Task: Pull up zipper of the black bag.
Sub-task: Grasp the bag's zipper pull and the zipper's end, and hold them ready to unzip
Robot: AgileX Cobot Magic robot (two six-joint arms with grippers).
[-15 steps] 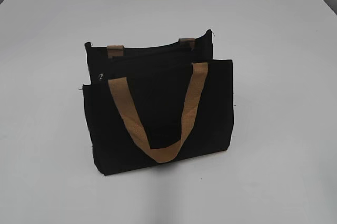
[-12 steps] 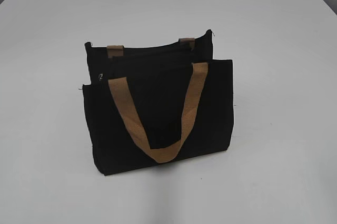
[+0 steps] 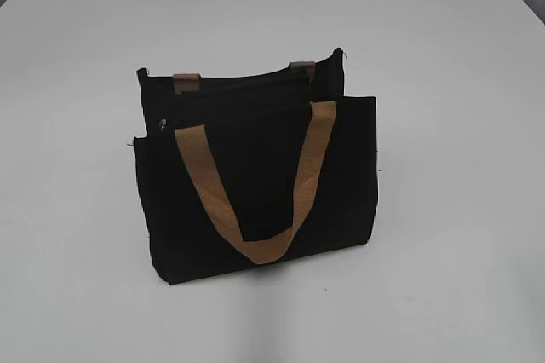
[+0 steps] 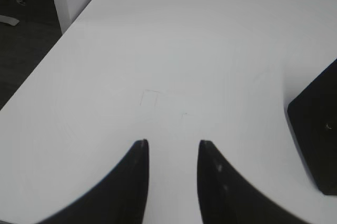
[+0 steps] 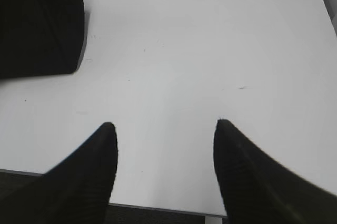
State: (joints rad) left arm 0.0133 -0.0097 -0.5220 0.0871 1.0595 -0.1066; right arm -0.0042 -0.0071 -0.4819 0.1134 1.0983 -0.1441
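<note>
The black bag (image 3: 255, 184) stands upright in the middle of the white table, a tan handle (image 3: 255, 184) hanging over its front pocket panel. A small silver zipper pull (image 3: 163, 123) shows at the bag's top left end. Neither gripper shows in the exterior view. My left gripper (image 4: 172, 142) is open and empty over bare table, with a corner of the bag (image 4: 316, 129) at the right edge of its view. My right gripper (image 5: 166, 125) is open and empty, with the bag (image 5: 37, 19) at the top left of its view.
The white table (image 3: 443, 56) surrounds the bag on all sides. The table's left edge and dark floor (image 4: 21, 50) show in the left wrist view. The table's near edge (image 5: 158, 208) runs just below the right gripper's fingers.
</note>
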